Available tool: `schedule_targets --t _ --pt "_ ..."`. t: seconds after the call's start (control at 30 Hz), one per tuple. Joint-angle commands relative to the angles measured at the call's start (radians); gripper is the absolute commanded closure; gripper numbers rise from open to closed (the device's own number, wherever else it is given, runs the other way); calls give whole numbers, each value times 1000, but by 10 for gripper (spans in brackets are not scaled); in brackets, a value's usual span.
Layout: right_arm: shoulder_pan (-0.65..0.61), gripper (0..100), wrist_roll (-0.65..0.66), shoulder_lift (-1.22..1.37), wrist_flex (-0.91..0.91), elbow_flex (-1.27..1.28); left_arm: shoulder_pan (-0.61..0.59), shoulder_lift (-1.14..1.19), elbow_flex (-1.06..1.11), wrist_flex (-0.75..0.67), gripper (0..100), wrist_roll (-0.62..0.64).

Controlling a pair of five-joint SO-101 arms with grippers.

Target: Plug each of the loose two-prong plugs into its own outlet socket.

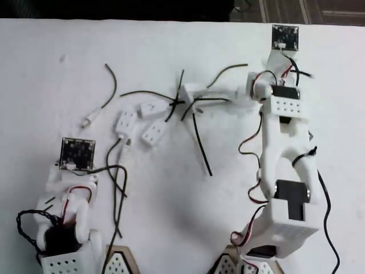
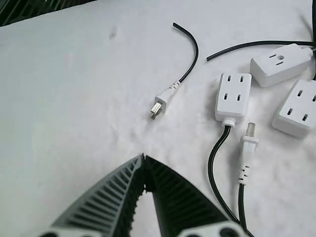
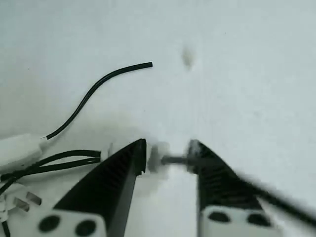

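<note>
White table [image 1: 57, 85] with a matte, slightly grainy surface fills the high view; a dark strip of room [image 1: 114, 8] runs along 12 o'clock. Right arm [image 1: 285, 154], white printed shell with black motors and red and black wiring, rises from its base at 5 o'clock, stretches to 2 o'clock, and its wrist turns toward 9 o'clock. Left arm [image 1: 65, 228] sits folded back on itself at 7 o'clock, wrist camera on top. Right gripper [image 3: 168, 150], black ribbed wedge jaws, is part spread and pinches a small white plug [image 3: 159, 158] crosswise between the tips; the plug is blurred, so prong detail is not clear. Left gripper [image 2: 144, 160], same black ribbed jaws, has its tips pressed together with nothing in them, low over bare table. Three white boxy outlet blocks [image 1: 126, 121] lie clustered just 10 o'clock of centre, slots up, one of them on a black cord. Short-cord plug [image 2: 163, 101], white with metal prongs and a curved black stub, lies at 9 o'clock of the blocks, apart from them. Second plug [image 2: 248, 140] lies just beside the corded block, unplugged. Loose black cord pieces [image 1: 199, 142] cross near centre.
</note>
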Motion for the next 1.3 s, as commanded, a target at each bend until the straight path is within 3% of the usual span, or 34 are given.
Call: schedule_targets --t 0.0,0.2,0.4,0.63,1.03,1.13,1.27 --pt "-38 786 -2 -113 111 -49 -2 -10 -6 -23 976 11" --pt "-153 790 2 -263 285 -44 -8 -10 -11 -25 976 11" --pt "-367 790 250 -263 433 -34 -65 -10 -14 -28 976 12" --pt "-516 790 428 -73 337 -75 -64 -10 -12 -28 976 12" --pt "-504 818 569 401 315 -500 -62 -10 -9 -28 976 11" --pt "-467 873 585 496 384 -618 -62 -10 -9 -28 976 11" --pt "-395 857 583 615 479 -810 -62 -10 -9 -28 976 11"
